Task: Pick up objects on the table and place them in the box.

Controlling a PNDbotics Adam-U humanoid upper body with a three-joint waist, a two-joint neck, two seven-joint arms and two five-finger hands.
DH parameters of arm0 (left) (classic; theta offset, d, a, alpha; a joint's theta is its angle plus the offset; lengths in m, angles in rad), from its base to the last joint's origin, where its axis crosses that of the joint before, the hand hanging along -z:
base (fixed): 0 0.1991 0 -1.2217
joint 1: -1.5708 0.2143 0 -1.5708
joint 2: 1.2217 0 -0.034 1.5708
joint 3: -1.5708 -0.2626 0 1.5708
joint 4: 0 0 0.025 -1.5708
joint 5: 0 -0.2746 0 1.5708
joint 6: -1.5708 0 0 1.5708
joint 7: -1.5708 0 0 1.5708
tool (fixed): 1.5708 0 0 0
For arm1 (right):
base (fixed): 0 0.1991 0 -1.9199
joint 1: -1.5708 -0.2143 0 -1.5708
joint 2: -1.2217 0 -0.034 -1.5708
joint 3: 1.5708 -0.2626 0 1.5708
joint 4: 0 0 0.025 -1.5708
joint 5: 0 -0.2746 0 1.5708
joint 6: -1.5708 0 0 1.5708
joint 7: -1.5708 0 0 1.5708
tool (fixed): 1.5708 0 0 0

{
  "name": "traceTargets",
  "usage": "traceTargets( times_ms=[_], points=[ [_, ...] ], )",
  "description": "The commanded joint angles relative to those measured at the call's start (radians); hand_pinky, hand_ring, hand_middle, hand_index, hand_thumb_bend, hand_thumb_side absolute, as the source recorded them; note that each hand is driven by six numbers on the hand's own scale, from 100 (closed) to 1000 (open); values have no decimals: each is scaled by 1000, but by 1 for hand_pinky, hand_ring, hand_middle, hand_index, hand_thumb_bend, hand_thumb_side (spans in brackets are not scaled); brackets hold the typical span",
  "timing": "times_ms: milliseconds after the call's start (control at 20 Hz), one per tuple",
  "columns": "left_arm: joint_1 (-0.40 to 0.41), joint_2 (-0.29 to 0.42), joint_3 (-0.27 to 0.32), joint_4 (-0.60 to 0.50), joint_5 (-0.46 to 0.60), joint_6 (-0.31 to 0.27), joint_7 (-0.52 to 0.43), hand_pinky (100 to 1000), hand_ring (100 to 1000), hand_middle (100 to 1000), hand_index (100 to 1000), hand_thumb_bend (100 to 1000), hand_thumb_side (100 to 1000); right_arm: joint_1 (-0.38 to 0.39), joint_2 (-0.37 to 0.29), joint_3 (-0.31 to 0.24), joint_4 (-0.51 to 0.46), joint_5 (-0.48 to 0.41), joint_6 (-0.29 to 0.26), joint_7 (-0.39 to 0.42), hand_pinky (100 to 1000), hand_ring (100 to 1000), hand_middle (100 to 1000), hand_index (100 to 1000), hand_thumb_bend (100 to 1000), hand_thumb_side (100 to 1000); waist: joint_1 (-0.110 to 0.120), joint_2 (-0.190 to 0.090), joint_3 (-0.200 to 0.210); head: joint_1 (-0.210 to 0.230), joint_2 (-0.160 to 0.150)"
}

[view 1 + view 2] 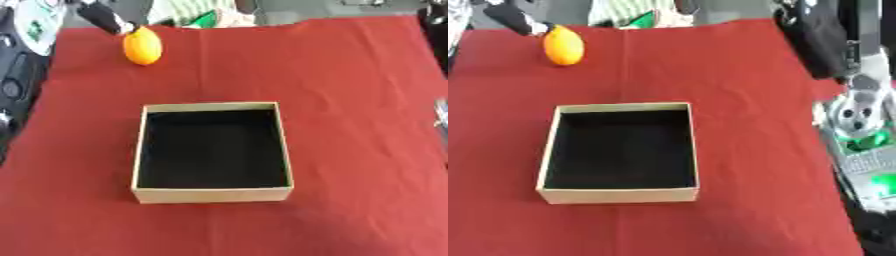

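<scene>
Box (pixel 210 194): nearest us, tan cardboard with a dark inside. It sits mid-table, open top, and we see nothing in it.
Cloth (pixel 350 75): red, covers the table, bare around the box.
Orange (pixel 142 46): the only object we see to pick. It lies at the far left of the cloth, well apart from the box and beyond its far left corner.
Dark thing (pixel 103 16): black with a pale tip, coming in from the top left, touching or just beside the orange's far side. It is our left hand.
Left hand: we see it at the top left in both views, beside the orange; we can't tell whether it is open.
Right arm (pixel 859 112): black and silver parts along the right edge of the right eye view, off the cloth. We can't pick out the right hand on it, so whether its fingers are spread or curled is unknown.
Step, our judgement: reach for the orange; nothing has been grasped yet.
How to do it well: we'd use the left hand, as it is the nearer side. Come down from above and wrap the fingers round the orange's widest part.
Risk: it is round and may roll off the far edge if nudged.
Carry: lift it over the box wall and release low over the dark floor.
</scene>
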Motion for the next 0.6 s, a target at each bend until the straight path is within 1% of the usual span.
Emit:
traceTargets(
  times_ms=[50, 300, 600],
  points=[
    [-27, 32, -2, -18, 10, 3, -12, 556, 793, 836, 864, 366, 250, -17, -21, -3, -18, -5, 1, -2, 911, 863, 809, 921, 100, 809, 0, -16, -2, -4, -6],
    [-24, 31, 1, -8, 3, 19, -20, 559, 795, 837, 866, 369, 244, -21, -25, -3, -18, -8, 2, -7, 911, 863, 809, 922, 100, 812, 0, -3, -8, -6, -27],
    [-20, 26, 8, 9, -23, 36, -13, 563, 797, 840, 867, 394, 249, -27, -27, 0, -18, -15, 3, -11, 913, 863, 809, 924, 100, 820, 2, 18, -19, -3, -52]
  ],
)
